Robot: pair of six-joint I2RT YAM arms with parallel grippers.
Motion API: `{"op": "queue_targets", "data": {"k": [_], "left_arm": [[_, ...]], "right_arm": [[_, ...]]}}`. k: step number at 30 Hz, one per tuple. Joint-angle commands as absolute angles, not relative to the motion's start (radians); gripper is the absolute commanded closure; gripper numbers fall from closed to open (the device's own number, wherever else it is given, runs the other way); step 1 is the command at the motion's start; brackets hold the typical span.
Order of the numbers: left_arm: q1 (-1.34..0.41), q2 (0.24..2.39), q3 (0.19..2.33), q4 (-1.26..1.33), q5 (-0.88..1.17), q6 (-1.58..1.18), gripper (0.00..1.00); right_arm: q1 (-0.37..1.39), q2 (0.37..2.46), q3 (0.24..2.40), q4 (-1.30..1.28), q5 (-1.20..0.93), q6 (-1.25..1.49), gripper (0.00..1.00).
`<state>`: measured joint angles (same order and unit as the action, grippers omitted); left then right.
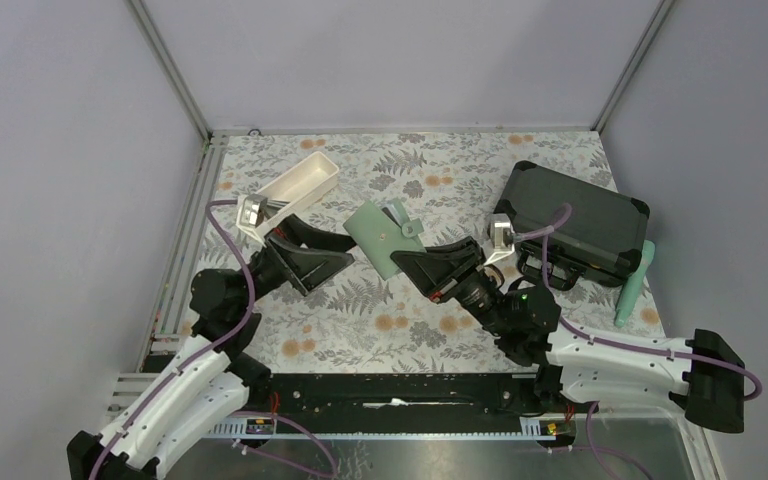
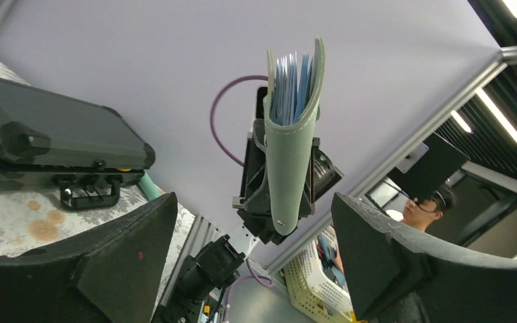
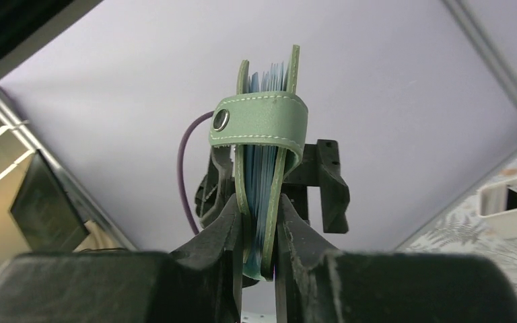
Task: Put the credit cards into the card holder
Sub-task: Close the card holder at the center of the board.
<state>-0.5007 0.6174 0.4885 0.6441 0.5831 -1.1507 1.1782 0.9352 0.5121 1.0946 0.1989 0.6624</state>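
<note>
**Right gripper** (image 1: 403,257): Fingers nearly closed, clamped on the lower edge of the card holder (image 1: 384,236). In the right wrist view the gripper (image 3: 260,225) presses both covers from either side, and the card holder (image 3: 259,121) stands upright between the fingers.

**Card holder:** Sage green, held off the table, to the left of the black case (image 1: 572,220) and near it. A strap with a metal snap (image 3: 221,119) wraps across both covers. The covers stand slightly apart at the free edge, with pale blue pockets (image 3: 264,168) showing between them. Whether cards sit in the pockets cannot be told.

**Left gripper** (image 1: 326,246): Fingers spread wide, holding nothing. It sits farther left of the black case than the card holder does, apart from the holder and pointed toward it. In the left wrist view the card holder (image 2: 289,161) appears edge-on in the gap between the two fingers (image 2: 128,256), touching neither, with the blue pockets (image 2: 289,87) fanned at its top.

**Other items:** A white tray (image 1: 300,183) lies well left of the black case, beyond both grippers. A teal tool (image 1: 635,283) lies just beside the case on its right. The case is closed, with its handle (image 2: 91,195) facing the arms.
</note>
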Motion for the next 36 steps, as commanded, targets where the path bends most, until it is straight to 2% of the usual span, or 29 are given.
{"op": "queue_targets", "data": {"k": [1, 3, 8, 9, 12, 15, 16, 17, 20, 22, 23, 31, 36], "left_arm": [[-0.559, 0.633, 0.526, 0.754, 0.598, -1.124, 0.20], [-0.577, 0.646, 0.527, 0.779, 0.581, -1.130, 0.32], [-0.601, 0.684, 0.522, 0.910, 0.577, -1.180, 0.41], [-0.605, 0.690, 0.522, 0.925, 0.574, -1.186, 0.46], [-0.611, 0.706, 0.516, 0.949, 0.567, -1.197, 0.64], [-0.614, 0.719, 0.505, 0.995, 0.562, -1.223, 0.87], [-0.614, 0.725, 0.500, 1.015, 0.560, -1.233, 0.95], [-0.612, 0.726, 0.496, 1.030, 0.559, -1.242, 1.00], [-0.614, 0.712, 0.481, 1.006, 0.555, -1.235, 1.00], [-0.614, 0.682, 0.466, 0.925, 0.515, -1.195, 1.00], [-0.614, 0.663, 0.462, 0.877, 0.492, -1.162, 1.00], [-0.614, 0.616, 0.510, 0.626, 0.454, -1.046, 1.00], [-0.613, 0.619, 0.530, 0.538, 0.462, -1.009, 1.00]], "right_arm": [[1.183, 0.961, 0.534, 1.271, 0.097, 0.732, 1.00], [1.183, 0.973, 0.547, 1.268, 0.067, 0.738, 1.00], [1.183, 0.980, 0.567, 1.215, 0.035, 0.753, 1.00], [1.183, 0.981, 0.565, 1.211, 0.032, 0.758, 1.00], [1.183, 0.979, 0.563, 1.205, 0.015, 0.765, 1.00], [1.182, 0.976, 0.569, 1.174, 0.004, 0.763, 0.99], [1.183, 0.972, 0.568, 1.159, 0.004, 0.757, 0.93], [1.182, 0.967, 0.568, 1.137, 0.005, 0.748, 0.82], [1.181, 0.918, 0.570, 0.998, 0.061, 0.705, 0.40], [1.180, 0.872, 0.562, 0.908, 0.108, 0.675, 0.24], [1.179, 0.847, 0.557, 0.864, 0.135, 0.664, 0.20], [1.175, 0.827, 0.597, 0.738, 0.193, 0.612, 0.19], [1.175, 0.870, 0.637, 0.723, 0.185, 0.612, 0.28]]}}
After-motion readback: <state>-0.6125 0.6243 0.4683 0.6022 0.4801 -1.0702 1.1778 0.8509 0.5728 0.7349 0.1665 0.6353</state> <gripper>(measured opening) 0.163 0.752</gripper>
